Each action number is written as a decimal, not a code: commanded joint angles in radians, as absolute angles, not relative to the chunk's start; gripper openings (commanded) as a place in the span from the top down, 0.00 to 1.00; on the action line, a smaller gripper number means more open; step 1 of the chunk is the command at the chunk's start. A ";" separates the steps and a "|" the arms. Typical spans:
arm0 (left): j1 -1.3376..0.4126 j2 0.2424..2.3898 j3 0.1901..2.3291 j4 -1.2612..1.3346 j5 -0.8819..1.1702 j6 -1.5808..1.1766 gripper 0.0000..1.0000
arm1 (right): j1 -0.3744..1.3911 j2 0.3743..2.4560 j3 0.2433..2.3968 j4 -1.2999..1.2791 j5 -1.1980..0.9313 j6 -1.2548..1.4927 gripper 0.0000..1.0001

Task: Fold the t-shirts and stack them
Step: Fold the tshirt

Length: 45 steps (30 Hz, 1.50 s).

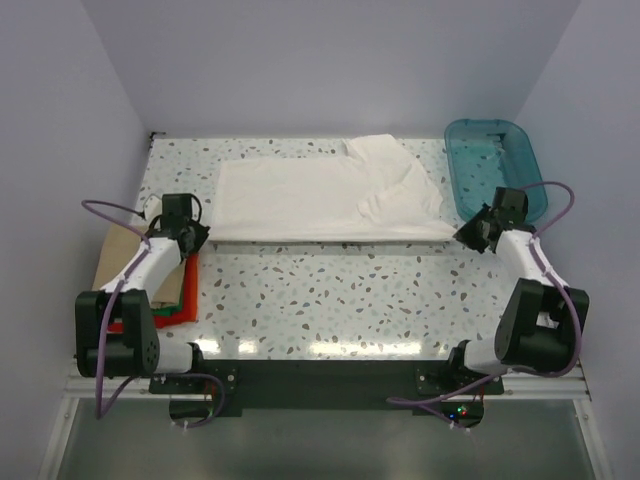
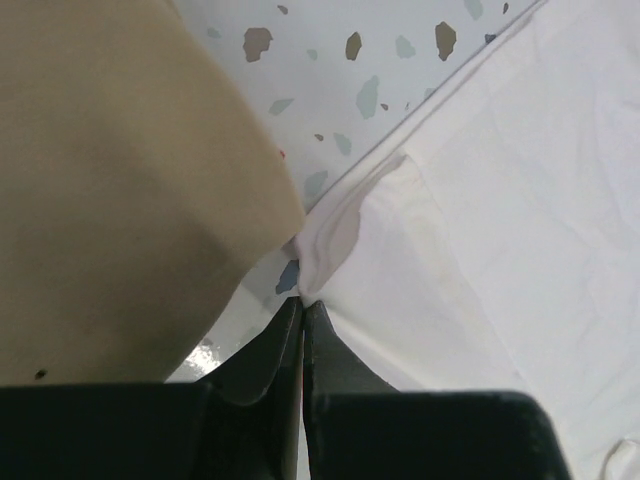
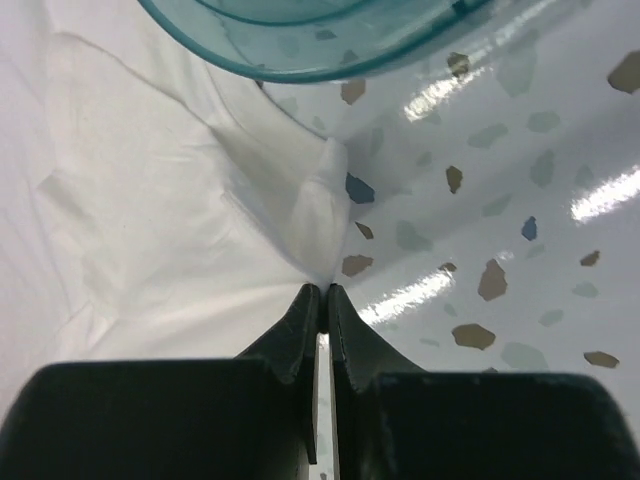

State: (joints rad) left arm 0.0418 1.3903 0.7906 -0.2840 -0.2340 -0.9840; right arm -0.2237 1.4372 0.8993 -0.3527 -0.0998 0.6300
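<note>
The large, plain white t-shirt of soft cloth lies spread sideways across the upper middle of the top view. It is flat on the left, while on the right a flap is turned over on itself with loose creases. Its near edge runs straight from left of centre to right of centre.

At the left end of that edge the left pincer is closed, and the left wrist view shows its tips pressed together with a puckered corner of white cloth pinched between them. At the right end the right pincer is closed in the same way, its tips nipping the shirt's other near corner, which rises into a small ridge.

At the left of the frame, partly under the left arm, sits a stack of folded shirts, tan on top with green and red edges showing beneath. The tan cloth also fills the upper left of the left wrist view, close beside the gripped corner.

A translucent teal plastic bin stands at the upper right, just beside the shirt, on the speckled terrazzo worktop.

By the look of it, three shirts are folded and stacked. The white one is at most partly folded, and both near corners are gripped, seemingly to pull the shirt flat. Folding it down and placing it on the stack remain.
</note>
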 commanded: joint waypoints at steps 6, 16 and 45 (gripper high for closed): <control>0.040 1.157 0.649 -0.406 -0.324 -0.994 1.00 | -0.340 1.221 0.789 -0.511 -0.121 0.572 1.00; 0.040 0.896 0.509 -0.558 -0.348 -1.068 1.00 | -0.414 1.017 0.690 -0.686 -0.129 0.557 1.00; -0.026 1.460 0.925 -0.161 -0.172 -0.746 0.43 | -0.008 1.400 1.102 -0.347 -0.041 0.489 0.45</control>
State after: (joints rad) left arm -0.0166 1.3605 0.8207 -0.2569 -0.1696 -0.8139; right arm -0.0257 1.3094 0.9852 -0.4473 -0.0990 0.5217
